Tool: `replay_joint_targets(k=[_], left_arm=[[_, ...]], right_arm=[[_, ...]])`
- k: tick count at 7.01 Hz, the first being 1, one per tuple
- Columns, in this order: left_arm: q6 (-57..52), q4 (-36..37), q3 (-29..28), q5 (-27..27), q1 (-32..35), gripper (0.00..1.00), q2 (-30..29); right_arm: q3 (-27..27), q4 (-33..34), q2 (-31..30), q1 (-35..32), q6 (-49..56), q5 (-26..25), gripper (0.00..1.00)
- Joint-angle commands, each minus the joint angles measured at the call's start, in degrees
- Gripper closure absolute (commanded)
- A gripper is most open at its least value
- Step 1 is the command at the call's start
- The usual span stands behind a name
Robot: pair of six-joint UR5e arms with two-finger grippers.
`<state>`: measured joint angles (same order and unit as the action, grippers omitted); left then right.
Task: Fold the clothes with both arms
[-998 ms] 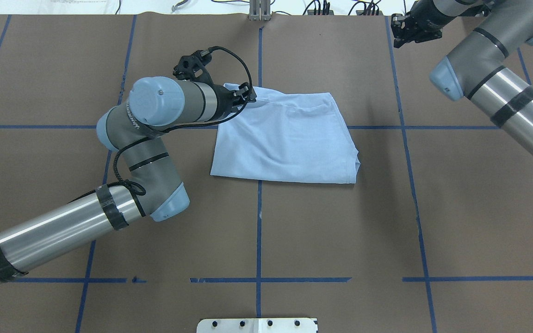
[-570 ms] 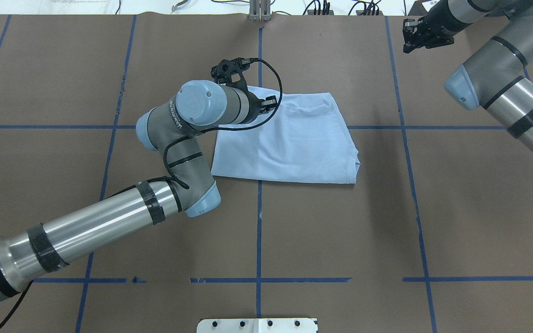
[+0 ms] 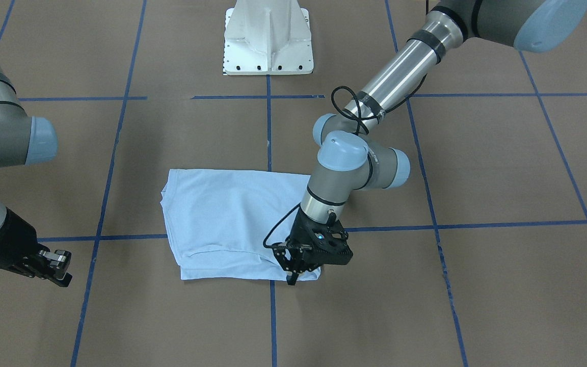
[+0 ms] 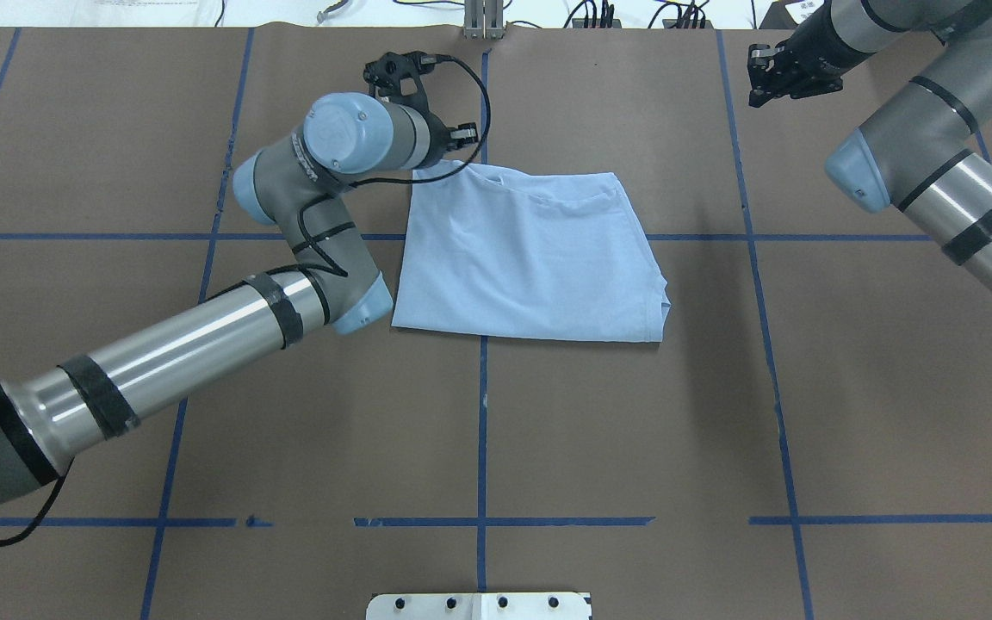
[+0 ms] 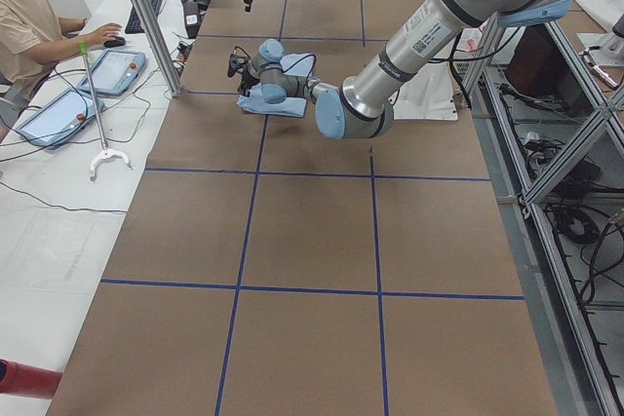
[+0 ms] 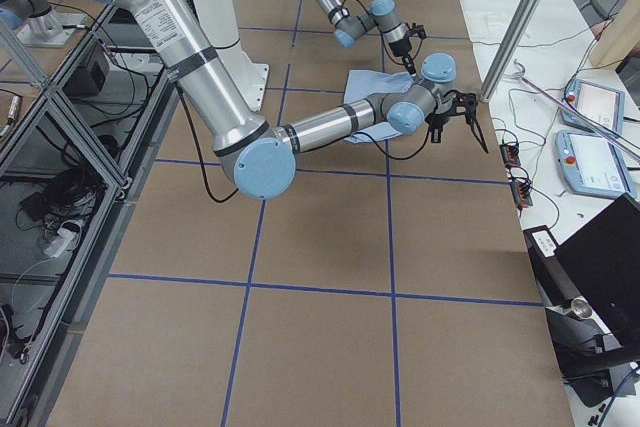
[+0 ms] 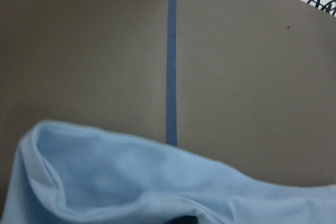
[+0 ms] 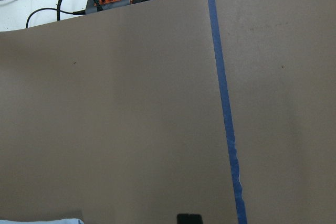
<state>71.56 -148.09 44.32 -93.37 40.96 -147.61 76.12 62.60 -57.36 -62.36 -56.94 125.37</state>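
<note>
So the silver-grey left arm [image 4: 195,336] comes in low over the brown paper-covered table [image 4: 634,430]. Its black left gripper [image 3: 291,277] points down, fingers pinched together, empty, just above a corner of the light blue folded T-shirt [image 4: 530,258], the corner farthest from the robot. That's how it reads from the front view anyway, and the wrist camera kinda agrees: the fabric bunches into a soft raised ridge right below the fingers, and a blue tape line [image 7: 171,56] runs straight ahead of them. From that gripper the rest of the shirt spreads back toward the robot and off to the right. It lies flat in a roughly square fold, with a doubled-up edge at the corner diagonally opposite the gripper. Further right, well apart from both the shirt and the left gripper, the black right gripper [image 4: 761,77] hangs over bare table. Its two fingers are closed together and there's nothing between them. The silver-grey right arm [image 4: 961,207] stretches back behind it. Its wrist camera mostly shows brown paper and tape, with a tiny sliver of pale blue in the bottom left corner.
</note>
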Motion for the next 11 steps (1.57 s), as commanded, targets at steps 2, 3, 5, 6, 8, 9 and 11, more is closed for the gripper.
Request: replay_joint_targets(k=[2, 3, 5, 6, 8, 9, 11], left_arm=[[-6.3, -4.8, -6.0, -7.4, 8.7, 1.0, -1.3], [-6.4, -3.4, -0.2, -8.3, 9.9, 1.0, 2.5], [-16.7, 4.3, 17.8, -21.3, 18.0, 1.0, 18.1], [-21.6, 9.1, 28.3, -25.9, 22.7, 1.0, 26.8], [-42.9, 28.9, 45.9, -32.0, 31.6, 0.85, 38.7], [-53.4, 40.1, 51.5, -32.1, 36.8, 0.79, 40.6], [-78.6, 55.7, 53.3, -32.0, 48.4, 0.53, 41.8]], right_arm=[[0.7, 1.7, -0.6, 0.1, 0.0, 0.3, 1.0], [2.1, 7.3, 0.1, -1.2, 1.2, 0.1, 1.0], [3.2, 11.5, -2.1, -7.0, 11.3, 0.7, 1.0], [5.4, 16.8, -4.4, -10.2, 20.9, 0.7, 1.0], [12.7, 29.7, -11.2, -17.2, 38.2, 0.7, 0.87], [14.8, 32.6, -14.9, -20.7, 45.0, 3.5, 0.75], [17.2, 32.7, -20.6, -26.1, 47.6, 10.6, 0.0]])
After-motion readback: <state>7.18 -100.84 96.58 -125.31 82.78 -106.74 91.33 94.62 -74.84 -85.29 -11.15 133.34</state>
